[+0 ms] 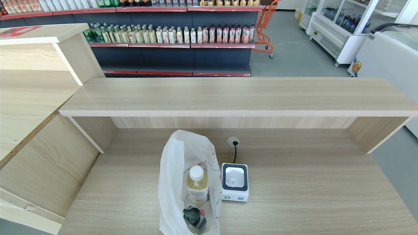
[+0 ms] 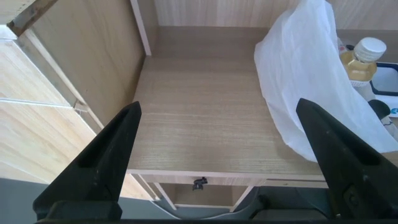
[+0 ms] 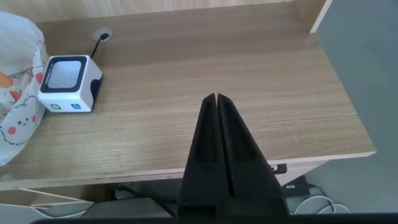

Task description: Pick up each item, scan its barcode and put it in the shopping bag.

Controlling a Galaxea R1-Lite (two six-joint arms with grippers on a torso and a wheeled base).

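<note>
Fingers (image 2: 118, 149) of the left gripper (image 2: 219, 106) are spread wide with nothing between them. We see them over the left part of the counter (image 1: 294, 195), just beside the shopping bag (image 1: 173, 169). Right gripper (image 3: 215, 98) has both fingers pressed flat together and holds nothing. It hangs above the counter's near edge on the right side, well apart from the scanner (image 1: 234, 181).

We log the bag as white thin plastic with a small cartoon print. It stands open on the counter near the front edge, right against or just beside the scanner's left side; we can't tell if they touch. We count two items inside. One is an upright bottle (image 1: 197, 184) of pale yellow liquid with a white cap. The other is a dark bottle (image 1: 194, 220) with a black top, nearer the robot and just in front of the first. We can't tell whether those two touch.

Scanner is a small white box with a dark-framed window facing up. A black cable (image 1: 234, 151) runs from its back to a round grommet (image 1: 233, 141) in the counter. A raised ledge (image 1: 228, 94) spans the counter's far side. Beyond it we see store shelves (image 1: 169, 36) lined with drink bottles, an orange trolley (image 1: 266, 29) and glass-door coolers (image 1: 339, 23) at far right.
</note>
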